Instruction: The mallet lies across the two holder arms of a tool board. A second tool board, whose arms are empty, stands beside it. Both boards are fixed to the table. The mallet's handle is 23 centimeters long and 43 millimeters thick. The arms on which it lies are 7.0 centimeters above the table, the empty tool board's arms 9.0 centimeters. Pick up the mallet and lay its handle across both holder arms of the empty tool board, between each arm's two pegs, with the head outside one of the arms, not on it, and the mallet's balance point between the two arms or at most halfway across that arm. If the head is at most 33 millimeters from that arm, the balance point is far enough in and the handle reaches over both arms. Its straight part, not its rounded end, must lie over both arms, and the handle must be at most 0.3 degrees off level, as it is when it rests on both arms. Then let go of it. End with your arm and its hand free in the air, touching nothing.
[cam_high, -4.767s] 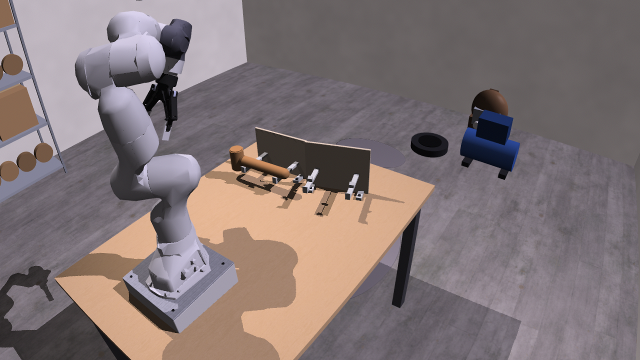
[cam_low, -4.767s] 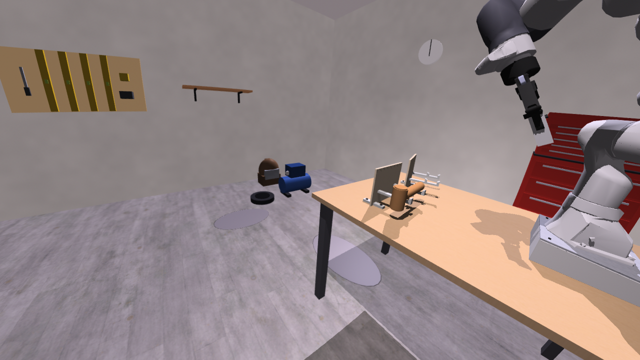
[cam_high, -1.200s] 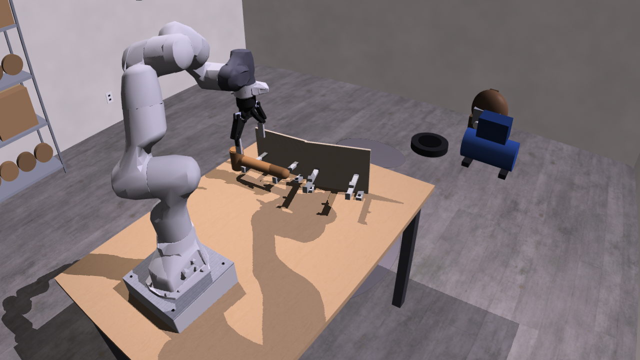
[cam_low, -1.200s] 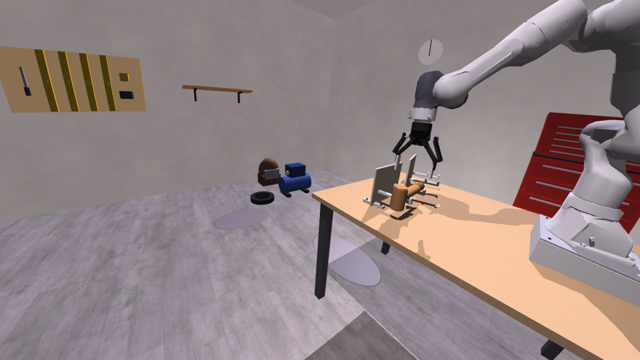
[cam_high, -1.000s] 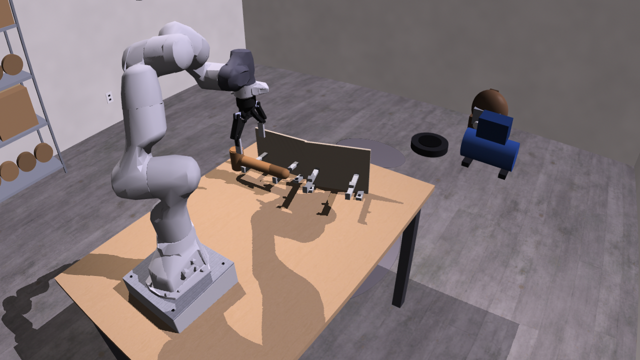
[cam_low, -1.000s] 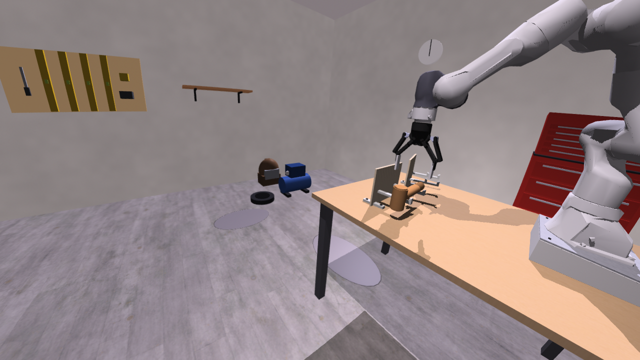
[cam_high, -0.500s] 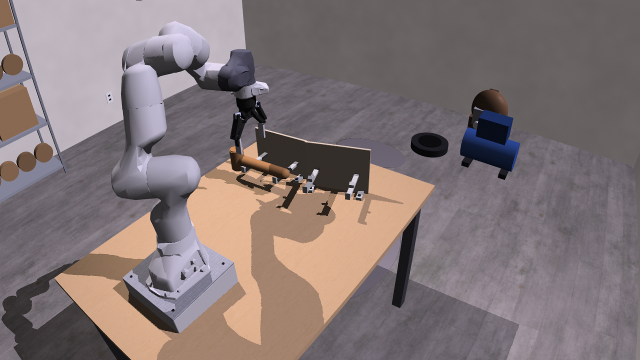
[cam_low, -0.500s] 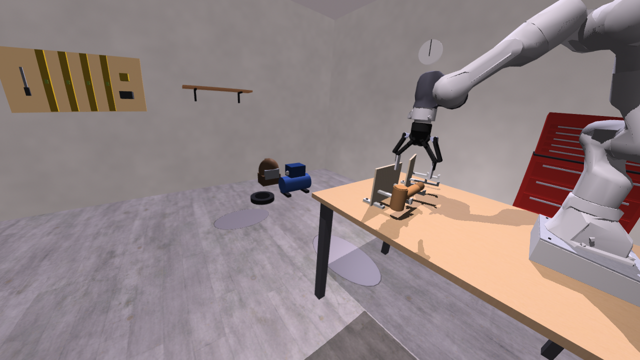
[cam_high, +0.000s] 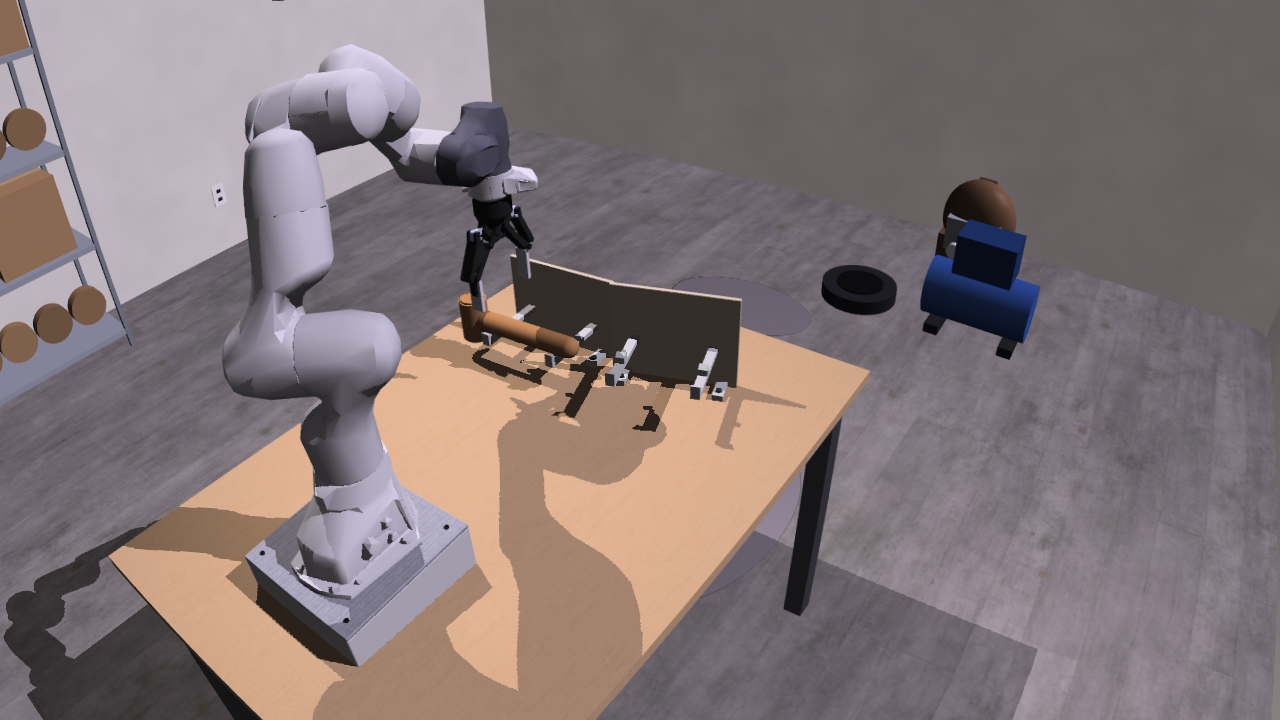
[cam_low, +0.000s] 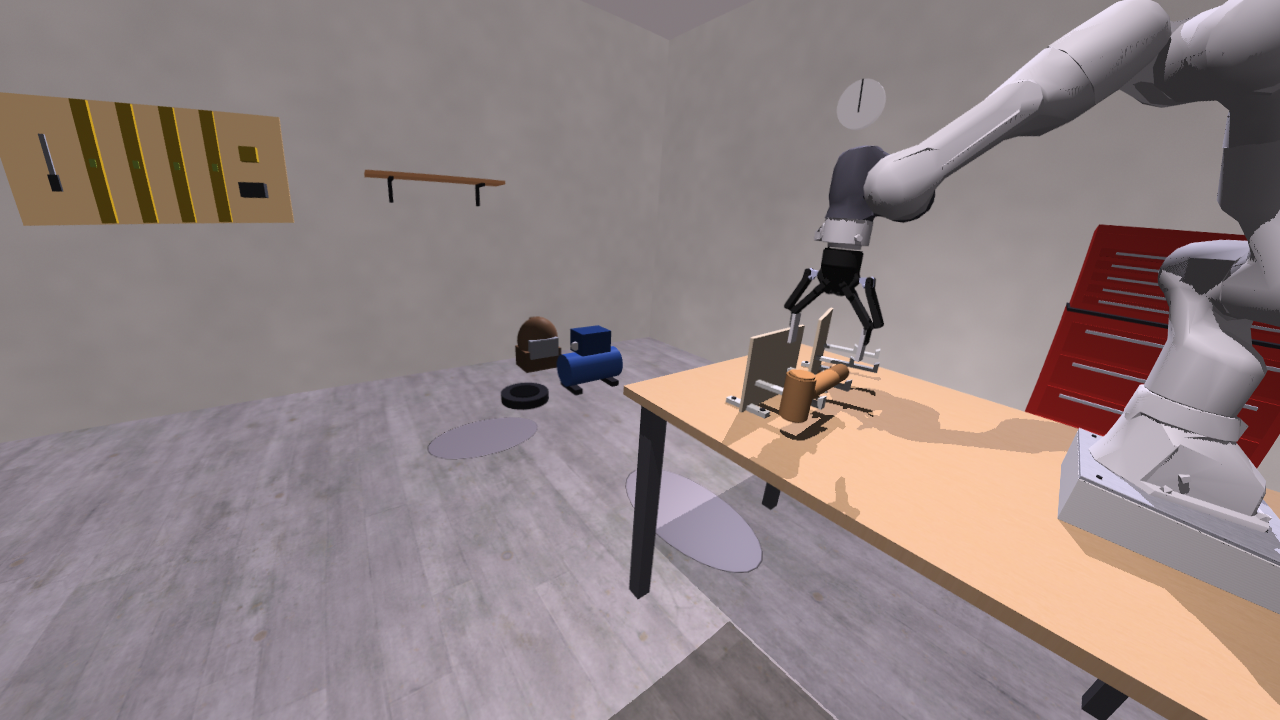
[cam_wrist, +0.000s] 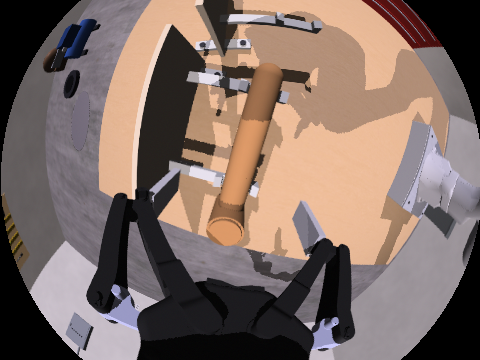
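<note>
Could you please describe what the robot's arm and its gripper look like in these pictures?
The arm is built of rounded, glossy pale-grey segments on a square grey ribbed base block with corner bolt holes. Its wrist joint is dark grey, followed by a white flange. The gripper has a black body, black bar linkages and flat light-grey fingertips. No cables or markings show.
</note>
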